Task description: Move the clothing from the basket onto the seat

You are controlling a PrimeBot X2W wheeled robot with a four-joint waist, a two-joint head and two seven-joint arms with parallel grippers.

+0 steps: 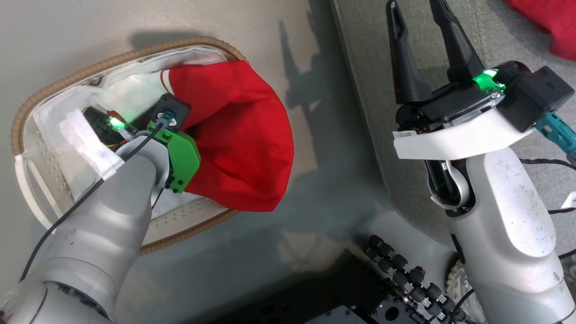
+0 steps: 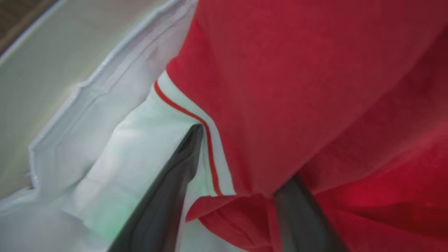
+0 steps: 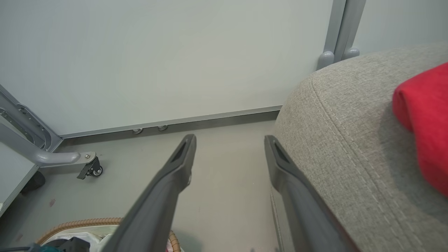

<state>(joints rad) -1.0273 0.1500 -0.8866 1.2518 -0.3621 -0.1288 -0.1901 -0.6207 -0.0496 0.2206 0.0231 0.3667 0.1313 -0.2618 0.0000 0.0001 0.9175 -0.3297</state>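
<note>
Pale floor (image 1: 315,189) lay between the basket (image 1: 17,126) and the grey seat (image 1: 369,90), where one red garment (image 1: 546,22) already rested. Grasping the second garment (image 1: 243,144), draped over the basket rim, seemed the step in hand. The left gripper (image 2: 245,154), angled steeply down, stood spread astride a fold and needed to close. The right gripper (image 1: 415,9) hovered agape and empty at the seat edge.

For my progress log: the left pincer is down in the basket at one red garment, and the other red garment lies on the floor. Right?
Not the floor: the right wrist view shows the other red garment lying on the grey sofa cushion. The left pincer is down in the basket at one red garment.
</note>
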